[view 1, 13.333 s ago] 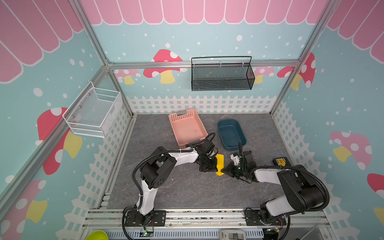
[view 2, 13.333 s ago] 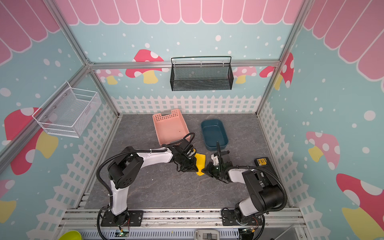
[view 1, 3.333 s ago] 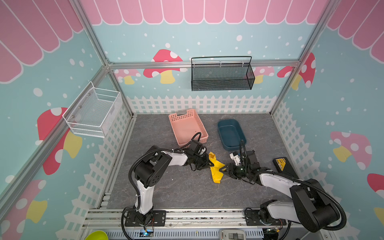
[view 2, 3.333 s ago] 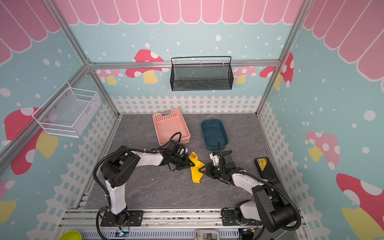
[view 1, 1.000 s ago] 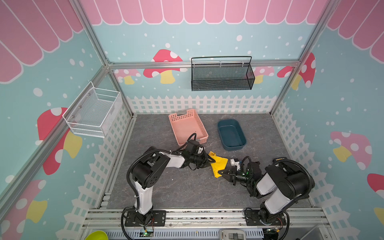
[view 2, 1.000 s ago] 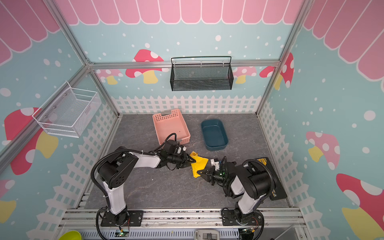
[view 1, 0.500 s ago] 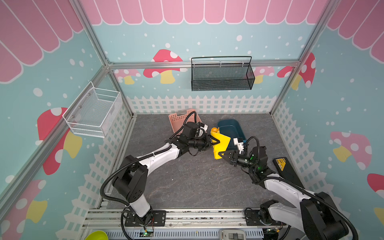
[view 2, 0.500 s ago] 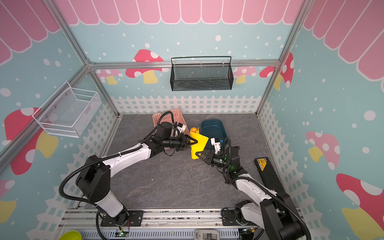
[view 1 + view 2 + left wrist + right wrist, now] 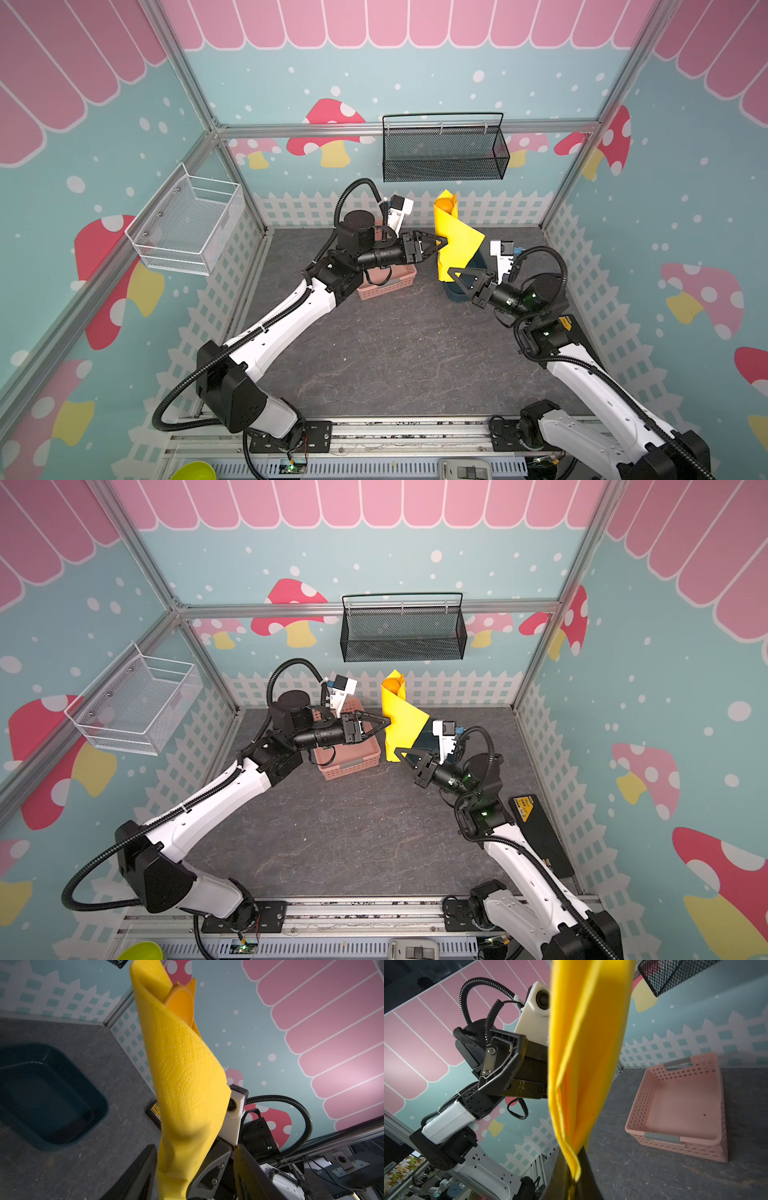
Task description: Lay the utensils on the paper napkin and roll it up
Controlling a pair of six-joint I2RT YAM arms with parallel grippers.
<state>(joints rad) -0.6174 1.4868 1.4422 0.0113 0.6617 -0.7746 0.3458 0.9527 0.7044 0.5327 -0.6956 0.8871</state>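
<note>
The paper napkin (image 9: 457,245) (image 9: 402,721) is a yellow roll held upright in the air, well above the table. An orange spoon bowl (image 9: 444,204) (image 9: 180,1003) sticks out of its top end; the rest of the utensils is hidden inside. My right gripper (image 9: 451,273) (image 9: 574,1167) is shut on the roll's lower end. My left gripper (image 9: 441,246) (image 9: 194,1147) straddles the roll just above that, open, with its fingers standing off the paper on both sides. In the right wrist view the napkin (image 9: 583,1043) rises straight out of the pinched jaws.
Below the arms stand a pink perforated basket (image 9: 395,284) (image 9: 675,1142) and a dark blue tray (image 9: 457,295) (image 9: 62,1136). A black mesh basket (image 9: 444,151) hangs on the back wall, a white wire basket (image 9: 187,224) on the left wall. A black device (image 9: 536,833) lies at the right.
Both arms have lifted the roll from the table high into the air. The left gripper's jaws have spread apart from the paper; the right gripper stays clamped.
</note>
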